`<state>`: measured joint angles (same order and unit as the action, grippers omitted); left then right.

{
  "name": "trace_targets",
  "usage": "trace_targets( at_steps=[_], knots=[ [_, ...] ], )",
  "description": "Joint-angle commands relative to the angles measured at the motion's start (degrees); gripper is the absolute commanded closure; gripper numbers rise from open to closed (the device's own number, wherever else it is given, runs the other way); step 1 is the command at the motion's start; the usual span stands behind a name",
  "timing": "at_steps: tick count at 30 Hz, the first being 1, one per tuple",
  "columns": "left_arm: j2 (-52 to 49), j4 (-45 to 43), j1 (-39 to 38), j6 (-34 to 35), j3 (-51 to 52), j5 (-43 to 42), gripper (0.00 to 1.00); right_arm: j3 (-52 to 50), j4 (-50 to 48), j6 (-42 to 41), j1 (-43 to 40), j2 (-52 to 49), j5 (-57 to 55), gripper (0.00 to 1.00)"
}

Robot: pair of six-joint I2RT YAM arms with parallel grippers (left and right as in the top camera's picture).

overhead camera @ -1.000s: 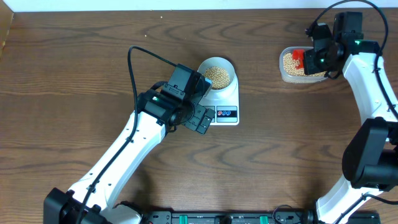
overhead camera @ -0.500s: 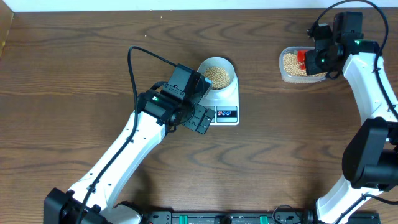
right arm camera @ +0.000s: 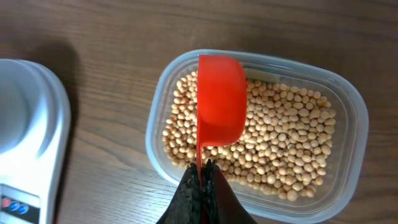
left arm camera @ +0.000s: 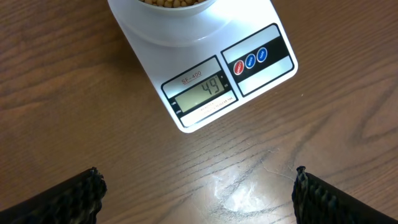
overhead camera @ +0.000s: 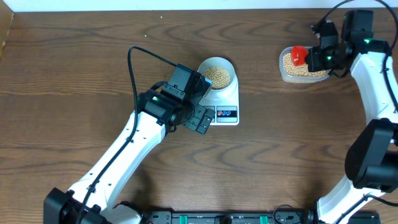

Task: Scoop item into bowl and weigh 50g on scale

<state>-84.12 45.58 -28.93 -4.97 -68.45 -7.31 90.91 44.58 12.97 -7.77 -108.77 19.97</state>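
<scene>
The white scale stands mid-table with the pale bowl of tan beans on it. In the left wrist view the scale reads 49 on its display. My left gripper is open and empty, just in front of the scale. My right gripper is shut on the handle of a red scoop, held over the clear tub of beans. The scoop shows over the tub at the far right.
The left arm crosses the table's middle left. The scale's edge shows at the left of the right wrist view. Bare wooden table surrounds everything.
My right gripper has lifted the red scoop up out of the beans and turned a little. The left arm has not moved.
</scene>
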Motion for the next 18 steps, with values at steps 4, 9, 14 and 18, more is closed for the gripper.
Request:
trace_targets(
  at_steps=[4, 9, 14, 18],
  knots=[
    [0.3, 0.0, 0.3, -1.0, -0.2, 0.5, 0.02, 1.3, -0.2, -0.7, -0.8, 3.5, 10.4, 0.99],
    [0.3, 0.0, 0.3, -1.0, -0.2, 0.5, 0.02, 1.4, -0.3, -0.7, -0.6, 3.8, 17.8, 0.99],
    [0.3, 0.0, 0.3, -1.0, -0.2, 0.5, 0.02, 1.3, -2.1, -0.7, 0.5, 3.8, 21.7, 0.98],
    [0.3, 0.0, 0.3, -1.0, -0.2, 0.5, 0.02, 1.3, -4.3, -0.8, 2.8, 3.8, 22.2, 0.98]
  ],
)
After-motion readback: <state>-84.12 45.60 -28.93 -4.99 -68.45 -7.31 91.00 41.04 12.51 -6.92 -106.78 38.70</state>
